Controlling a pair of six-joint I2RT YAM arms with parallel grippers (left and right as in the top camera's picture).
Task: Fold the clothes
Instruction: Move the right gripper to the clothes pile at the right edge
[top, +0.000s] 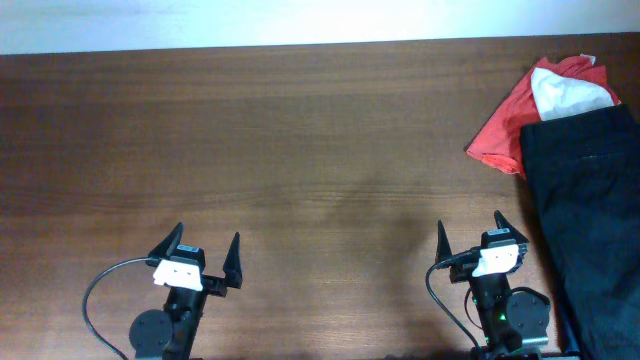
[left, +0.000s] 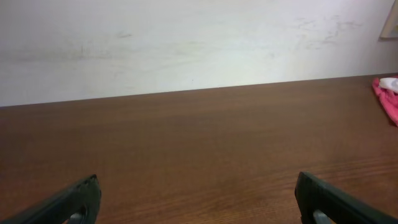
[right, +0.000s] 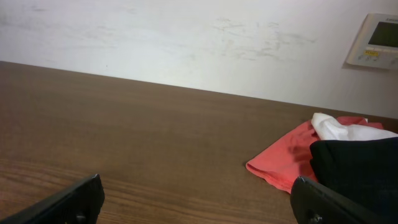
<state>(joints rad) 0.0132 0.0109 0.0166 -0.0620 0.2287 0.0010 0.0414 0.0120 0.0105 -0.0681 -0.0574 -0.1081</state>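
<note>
The clothes lie in a pile at the table's right edge. A plain black trouser-like piece lies on top, over a red-orange garment and a white one. They also show in the right wrist view: black, red-orange, white. A bit of the red-orange garment shows in the left wrist view. My left gripper is open and empty near the front left. My right gripper is open and empty, just left of the black piece.
The brown wooden table runs to a white wall at the back. A wall-mounted control panel shows at the upper right of the right wrist view. Cables run from both arm bases at the front edge.
</note>
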